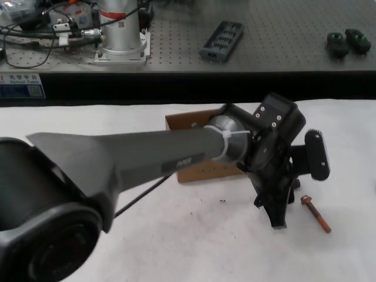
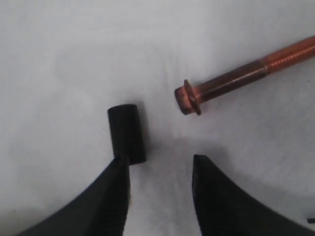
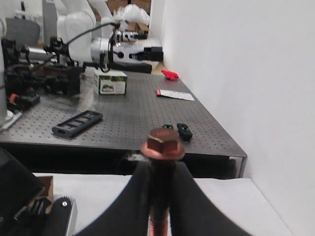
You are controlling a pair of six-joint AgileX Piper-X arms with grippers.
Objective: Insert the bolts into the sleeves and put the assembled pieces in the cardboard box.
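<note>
On the white cloth lie a short black sleeve point(image 2: 127, 132) and a copper bolt point(image 2: 236, 78), head toward the sleeve, a small gap apart. My left gripper point(image 2: 160, 169) hangs just over them, open, and one fingertip point(image 2: 120, 172) hovers above the sleeve's end. From above, that gripper point(image 1: 276, 220) points down beside the bolt point(image 1: 315, 214). The left arm partly hides the cardboard box point(image 1: 194, 170) behind it. My right gripper point(image 3: 158, 169) is raised and shut on a second copper bolt point(image 3: 163, 143), held upright with its hex head on top.
Behind the white cloth runs a dark perforated bench point(image 1: 282, 53) with a black tray point(image 1: 221, 40), two small black-and-green parts point(image 1: 348, 42) and a metal post base point(image 1: 120, 29). The left arm's thick link point(image 1: 117, 158) spans the near left.
</note>
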